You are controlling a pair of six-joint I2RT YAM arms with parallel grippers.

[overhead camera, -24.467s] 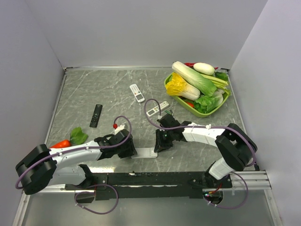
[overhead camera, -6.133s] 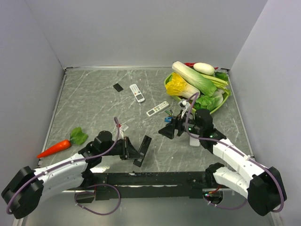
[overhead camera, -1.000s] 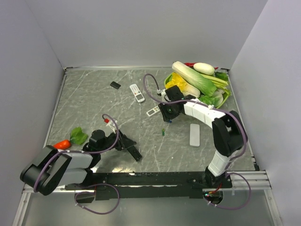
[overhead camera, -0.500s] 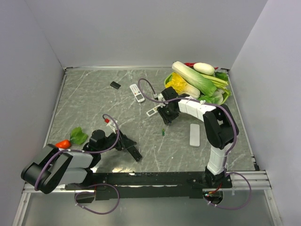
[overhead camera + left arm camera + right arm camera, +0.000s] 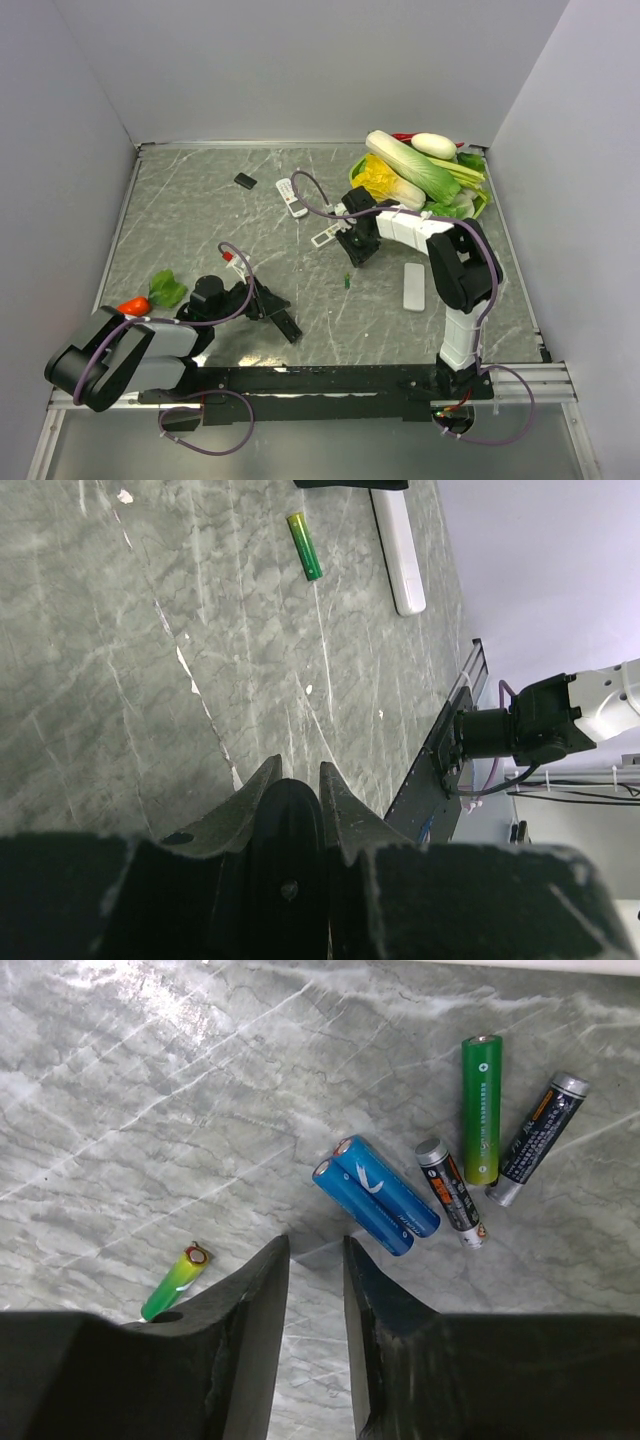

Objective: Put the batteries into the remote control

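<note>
Just beside the blue batteries (image 5: 375,1195), the right claw (image 5: 315,1260) hovers part-open and empty, seemingly aiming a pick; well apart, the left claw (image 5: 297,780) grips the remote (image 5: 285,323) ready.

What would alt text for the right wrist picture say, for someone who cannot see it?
Two blue batteries lie side by side on a grey marbled table, with a green battery and two dark batteries to their right and a green-yellow battery apart at left. The right gripper hovers near the blue pair, jaws slightly apart, empty.
</note>
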